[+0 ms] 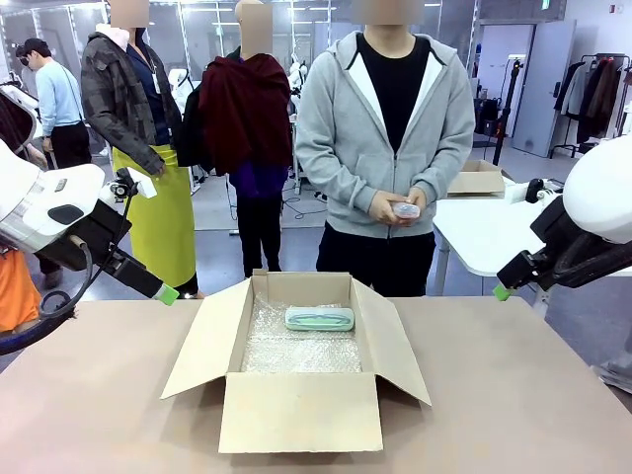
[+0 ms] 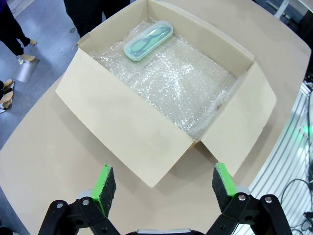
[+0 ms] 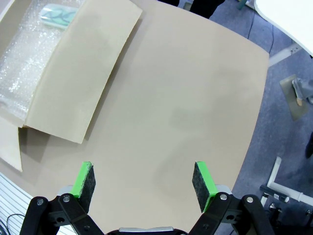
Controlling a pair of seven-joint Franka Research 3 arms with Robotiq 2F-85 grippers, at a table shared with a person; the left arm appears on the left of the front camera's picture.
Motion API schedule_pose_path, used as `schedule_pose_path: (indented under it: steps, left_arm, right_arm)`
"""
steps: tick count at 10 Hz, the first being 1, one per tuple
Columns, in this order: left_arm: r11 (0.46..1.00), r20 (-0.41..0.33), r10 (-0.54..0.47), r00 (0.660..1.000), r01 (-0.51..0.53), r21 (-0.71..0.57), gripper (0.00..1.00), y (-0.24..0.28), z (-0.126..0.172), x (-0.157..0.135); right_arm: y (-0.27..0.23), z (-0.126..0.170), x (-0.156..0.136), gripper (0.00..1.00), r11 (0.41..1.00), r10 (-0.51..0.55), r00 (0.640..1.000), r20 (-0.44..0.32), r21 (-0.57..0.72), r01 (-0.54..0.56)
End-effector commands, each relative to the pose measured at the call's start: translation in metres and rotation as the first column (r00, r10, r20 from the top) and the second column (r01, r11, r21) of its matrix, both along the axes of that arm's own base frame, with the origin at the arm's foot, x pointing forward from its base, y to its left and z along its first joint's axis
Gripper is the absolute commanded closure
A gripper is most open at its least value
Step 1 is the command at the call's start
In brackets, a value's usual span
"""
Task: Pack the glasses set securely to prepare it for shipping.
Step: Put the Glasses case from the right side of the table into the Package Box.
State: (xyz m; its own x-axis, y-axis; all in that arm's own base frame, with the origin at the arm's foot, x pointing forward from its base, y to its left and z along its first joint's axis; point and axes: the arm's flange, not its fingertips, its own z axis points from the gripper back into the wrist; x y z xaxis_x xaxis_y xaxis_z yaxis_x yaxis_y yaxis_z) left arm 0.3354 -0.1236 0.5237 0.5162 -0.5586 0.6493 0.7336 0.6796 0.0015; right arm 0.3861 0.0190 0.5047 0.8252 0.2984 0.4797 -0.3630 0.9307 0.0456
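A mint green glasses case point(image 1: 320, 318) lies on bubble wrap at the far side of the open cardboard box point(image 1: 296, 410); it also shows in the left wrist view point(image 2: 148, 41) and partly in the right wrist view point(image 3: 57, 14). The person across the table holds a pale pink case point(image 1: 407, 210) in both hands at waist height. My left gripper point(image 2: 164, 188) hangs open above the table beside the box's left flap, nothing between its fingers. My right gripper point(image 3: 144, 180) is open over bare table to the box's right.
The box's flaps point(image 1: 202, 341) spread outward on all sides over the tan table point(image 1: 513, 395). Free room lies left and right of the box. A white table point(image 1: 494, 232) with another small box stands behind at right. Other people stand farther back.
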Motion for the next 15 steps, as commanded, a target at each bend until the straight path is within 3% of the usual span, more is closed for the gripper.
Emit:
schedule_pose_path:
  steps: [1, 15]
  left_arm:
    - [1.0, -0.001, -0.008, 1.0, 0.008, -0.01, 0.0, 0.0019, 0.0003, -0.0006]
    - [1.0, -0.001, -0.008, 1.0, 0.008, -0.01, 0.0, 0.0019, 0.0003, -0.0006]
  right_arm:
    - [0.0009, 0.002, -0.0021, 0.0, 1.0, -0.012, 1.0, -0.009, 0.001, 0.012]
    - [0.0009, 0.002, -0.0021, 0.0, 1.0, -0.012, 1.0, -0.009, 0.001, 0.012]
